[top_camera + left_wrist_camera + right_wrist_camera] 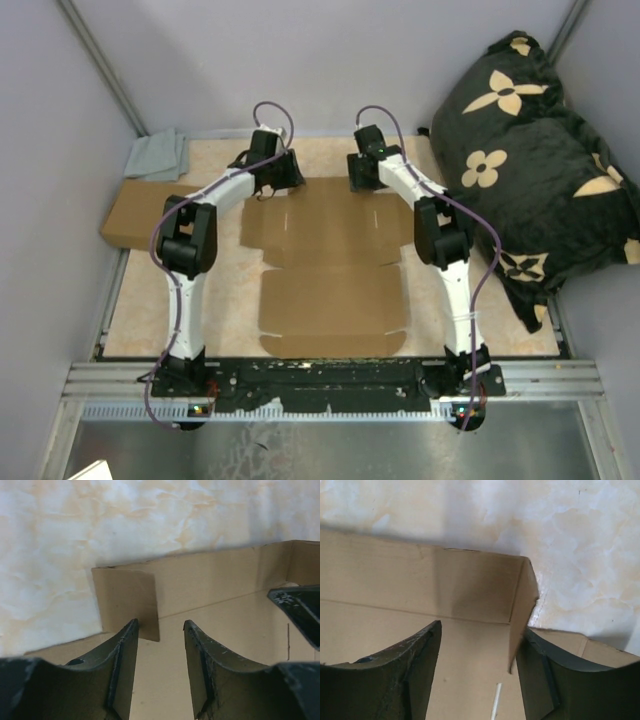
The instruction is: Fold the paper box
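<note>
At the far wall (215, 577) of the paper box (335, 270), left gripper (160, 630) and right gripper (481, 630) gaped empty; corner tabs (127, 602) needed holding square

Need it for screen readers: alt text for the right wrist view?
Open jaws of the right gripper frame a corner of the paper box, its far wall and side flap upright; marbled table beyond.
</note>
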